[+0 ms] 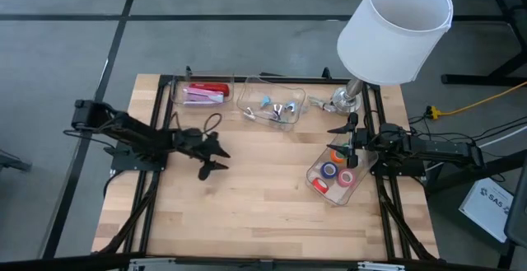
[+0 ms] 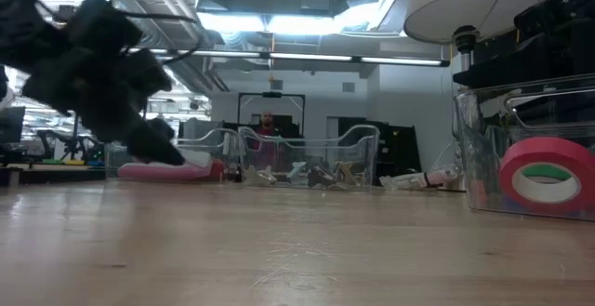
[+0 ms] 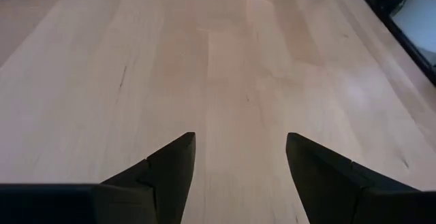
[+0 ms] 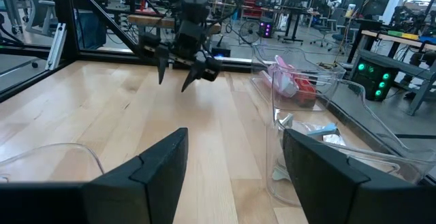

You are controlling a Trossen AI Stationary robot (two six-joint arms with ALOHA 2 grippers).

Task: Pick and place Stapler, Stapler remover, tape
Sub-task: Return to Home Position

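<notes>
Tape rolls (image 1: pixel 333 170) sit in clear bin (image 1: pixel 328 198) at table's right side. Right gripper (image 1: pixel 338 139) is over its back end, jaws apart, empty. Staplers (image 1: pixel 204 95) lie in back-left bin (image 1: pixel 231 86), staple removers (image 1: pixel 278 110) in middle bin (image 1: pixel 244 106). Left gripper (image 1: pixel 216 162) hovers over bare wood, jaws apart, holding nothing.

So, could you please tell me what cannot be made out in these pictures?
- High view: the pieces in the middle bin are too small to identify; the lampshade hides a corner of the table.
- Low view: the blurred left arm covers part of the staplers; the tape bin is cut off at the right edge.
</notes>
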